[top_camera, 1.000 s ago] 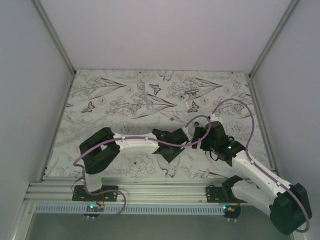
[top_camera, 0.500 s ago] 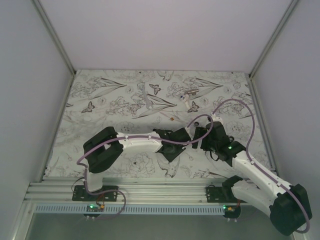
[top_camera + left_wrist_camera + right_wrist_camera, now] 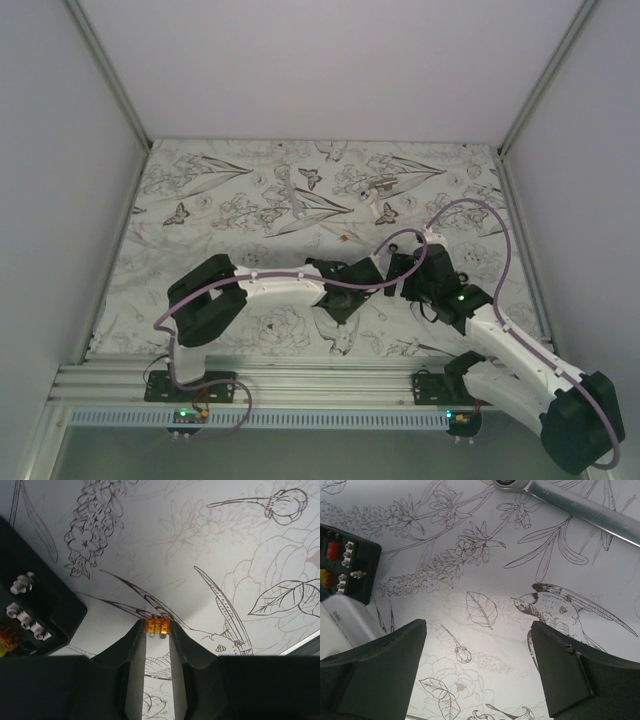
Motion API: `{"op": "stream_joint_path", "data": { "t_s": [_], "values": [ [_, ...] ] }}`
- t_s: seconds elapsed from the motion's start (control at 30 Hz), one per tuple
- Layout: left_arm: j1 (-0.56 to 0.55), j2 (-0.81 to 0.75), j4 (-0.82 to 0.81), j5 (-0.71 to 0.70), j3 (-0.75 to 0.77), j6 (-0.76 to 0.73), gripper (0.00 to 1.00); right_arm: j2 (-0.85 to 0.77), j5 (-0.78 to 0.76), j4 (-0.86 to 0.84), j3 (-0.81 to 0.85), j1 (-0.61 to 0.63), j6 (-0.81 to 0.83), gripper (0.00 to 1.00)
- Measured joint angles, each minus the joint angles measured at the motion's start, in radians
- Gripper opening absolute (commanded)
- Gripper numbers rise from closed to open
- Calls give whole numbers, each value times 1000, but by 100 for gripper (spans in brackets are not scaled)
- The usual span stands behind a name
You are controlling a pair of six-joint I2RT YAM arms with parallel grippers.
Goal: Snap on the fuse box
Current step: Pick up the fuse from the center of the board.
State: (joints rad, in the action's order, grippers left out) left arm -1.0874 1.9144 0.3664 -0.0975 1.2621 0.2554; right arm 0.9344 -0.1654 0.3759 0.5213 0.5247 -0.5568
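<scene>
Right gripper (image 3: 477, 630) jaws wide apart with nothing between them, floral table cover (image 3: 485, 555) beneath, black fuse box (image 3: 345, 562) at left edge, partly cut off, silver wrench (image 3: 580, 507) lying far right.

Seen from high above the near edge, facing down across the table (image 3: 200, 200); from each wrist, close and low over it, sharing what seems the same fuse box (image 3: 45, 615).

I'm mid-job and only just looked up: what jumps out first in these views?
The left gripper pinches a small orange fuse between its fingertips. The black fuse box, with coloured fuses in it, sits at the left edge of both wrist views. The right gripper hangs wide open and empty, with a silver wrench beyond it.
</scene>
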Motion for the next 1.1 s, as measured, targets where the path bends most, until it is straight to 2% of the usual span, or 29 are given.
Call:
{"op": "stream_joint_path", "data": {
  "t_s": [0.23, 0.57, 0.8, 0.93, 1.1],
  "values": [
    [36, -85, 19, -48, -40, 161, 19, -97, 111, -87, -54, 0, 6, 89],
    [151, -399, 37, -132, -78, 562, 13, -187, 240, -365, -155, 81, -13, 85],
    [166, -531, 61, -174, -133, 848, 8, -157, 253, -612, -181, 181, -22, 82],
    [166, -613, 60, -201, -158, 1012, 3, -92, 231, -783, -182, 252, -3, 76],
    [166, -727, 69, -248, -209, 1213, 2, -6, 180, -982, -186, 340, 31, 69]
  ]
}}
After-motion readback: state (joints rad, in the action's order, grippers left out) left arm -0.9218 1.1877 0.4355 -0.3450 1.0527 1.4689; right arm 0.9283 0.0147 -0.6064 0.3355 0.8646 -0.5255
